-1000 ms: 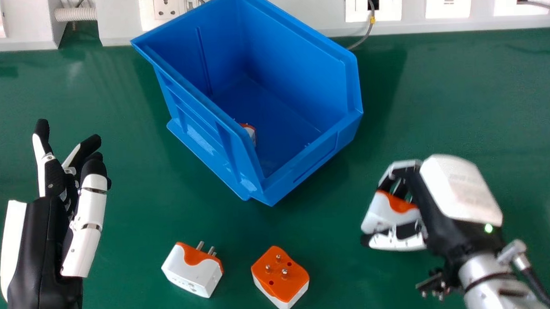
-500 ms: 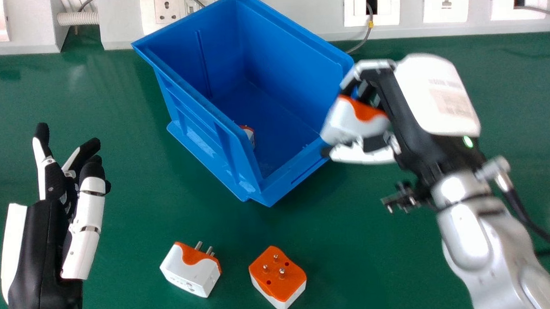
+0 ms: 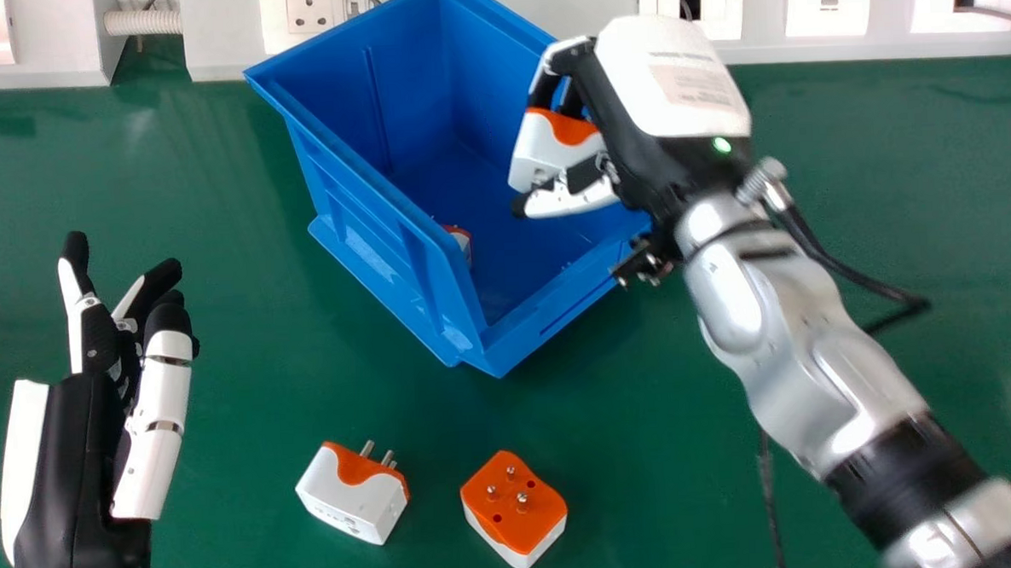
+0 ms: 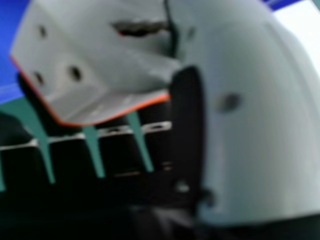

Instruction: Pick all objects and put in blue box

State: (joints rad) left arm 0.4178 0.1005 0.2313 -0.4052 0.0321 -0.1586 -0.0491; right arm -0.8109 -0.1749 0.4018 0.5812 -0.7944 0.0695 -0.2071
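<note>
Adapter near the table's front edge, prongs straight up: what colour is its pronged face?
Orange; the adapter shows best in the head view.

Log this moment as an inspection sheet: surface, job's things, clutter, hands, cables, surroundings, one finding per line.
Surface: green tabletop.
Job's things: blue box with one plug adapter partly visible inside; white-sided adapter and orange-topped adapter on the tabletop; held adapter above the box.
Clutter: nothing seen.
Hands: right hand curled round the held adapter; left hand open, at the head view's left.
Cables: black cable beside the right forearm; thin cable at the sockets.
Surroundings: white socket panel behind the tabletop.
</note>
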